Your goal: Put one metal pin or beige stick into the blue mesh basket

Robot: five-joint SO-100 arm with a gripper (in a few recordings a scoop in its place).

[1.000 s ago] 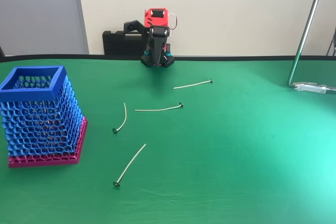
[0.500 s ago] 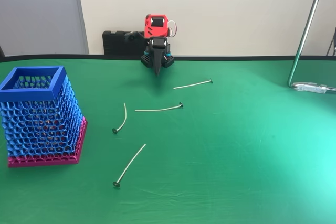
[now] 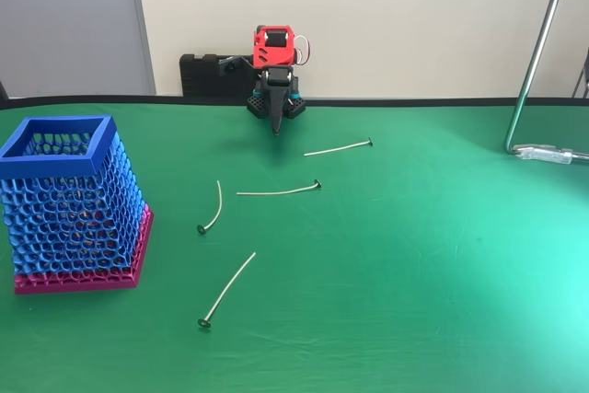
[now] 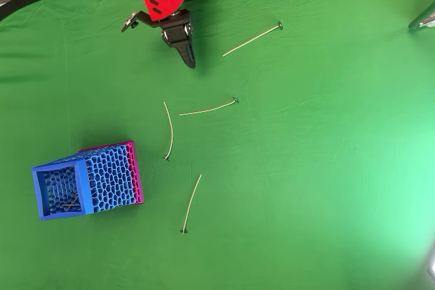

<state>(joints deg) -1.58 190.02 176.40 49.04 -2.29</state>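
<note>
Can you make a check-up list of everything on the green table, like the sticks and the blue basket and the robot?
Surface: green mat, lightly wrinkled.
Job's things: blue mesh basket upright at the left of the fixed view; one thin stick lies inside it. Four thin pins lie loose on the mat, apart from each other, small dark heads at one end.
Clutter: nothing seen.
Gripper: gripper points down near the arm's base, holding nothing; jaws look closed.
Cables: thin wires on the red arm.
Surroundings: black case behind the table, metal pole at right.
</note>
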